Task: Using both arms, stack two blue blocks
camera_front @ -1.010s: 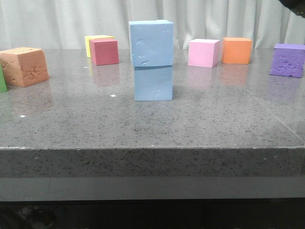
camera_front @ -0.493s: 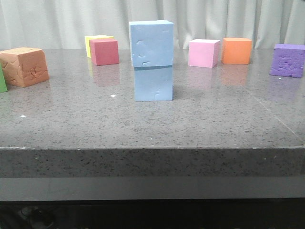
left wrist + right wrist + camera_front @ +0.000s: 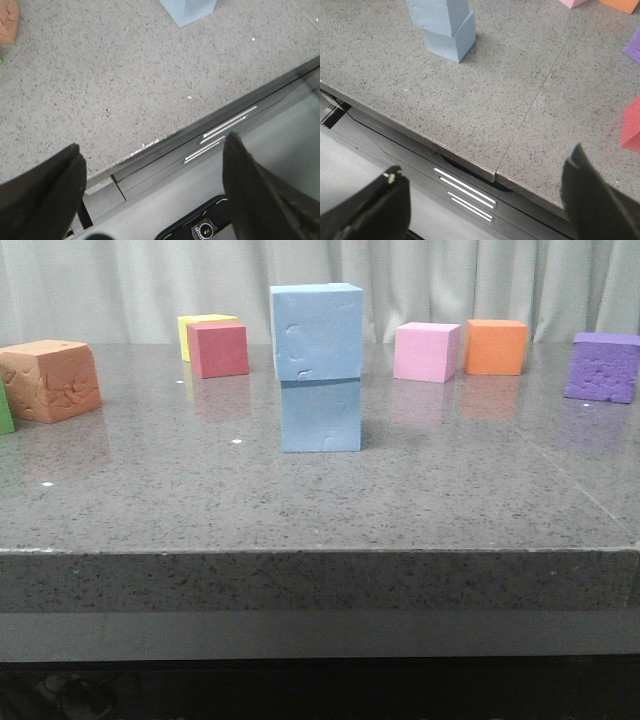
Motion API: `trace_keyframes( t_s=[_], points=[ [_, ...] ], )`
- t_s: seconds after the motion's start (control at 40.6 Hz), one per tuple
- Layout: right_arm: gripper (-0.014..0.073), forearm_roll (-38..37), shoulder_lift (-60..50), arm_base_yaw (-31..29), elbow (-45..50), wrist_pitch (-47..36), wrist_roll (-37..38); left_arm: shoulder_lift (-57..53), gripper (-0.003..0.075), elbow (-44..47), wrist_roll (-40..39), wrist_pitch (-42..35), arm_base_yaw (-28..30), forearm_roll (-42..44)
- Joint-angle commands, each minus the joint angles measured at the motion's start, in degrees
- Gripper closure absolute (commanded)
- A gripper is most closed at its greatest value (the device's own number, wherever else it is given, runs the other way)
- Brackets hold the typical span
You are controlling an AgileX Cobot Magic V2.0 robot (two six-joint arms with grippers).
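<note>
Across the speckled grey stone worktop (image 3: 150, 490), from nine o'clock you see a dented orange-brown cube (image 3: 50, 379), then a yellow cube (image 3: 203, 328) behind a dark red cube (image 3: 219, 349). At centre the blue blocks stand stacked, upper blue block (image 3: 317, 332) on lower blue block (image 3: 320, 415), pebbly foam, nothing crowding them. Toward three o'clock: pink cube (image 3: 427, 351), orange cube (image 3: 495, 346), pitted purple cube (image 3: 603, 367). Your left end effector (image 3: 150, 192) and right end effector (image 3: 487, 200) both hang off the worktop's near edge, fingers spread apart, holding nothing.
</note>
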Motion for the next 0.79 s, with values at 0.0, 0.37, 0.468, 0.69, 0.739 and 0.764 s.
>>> trace_keyframes(
  t_s=[0.0, 0.37, 0.468, 0.69, 0.739, 0.764],
  points=[
    [0.0103, -0.58, -0.02, -0.23, -1.09, -4.13, 0.21, -0.04, 0.0244, -1.45, -0.51, -4.95, -0.5, -0.21],
    [0.0659, -0.7, 0.0, -0.23, -1.07, -6.04, 0.21, -0.04, 0.0737, -1.45, -0.51, -7.61, -0.5, 5.59],
    [0.0663, -0.83, 0.0, -0.23, -1.07, -5.61, 0.21, -0.04, 0.0739, -1.45, -0.51, -7.23, -0.5, 5.86],
    [0.0663, -0.83, 0.0, -0.23, -1.07, -5.67, 0.21, -0.04, 0.0739, -1.45, -0.51, -7.23, -0.5, 5.86],
    [0.0663, -0.83, 0.0, -0.23, -1.07, -5.67, 0.21, -0.04, 0.0739, -1.45, -0.51, -7.23, -0.5, 5.86],
    [0.0663, -0.83, 0.0, -0.23, -1.07, -5.67, 0.21, -0.04, 0.0739, -1.45, -0.51, -7.23, -0.5, 5.86]
  ],
)
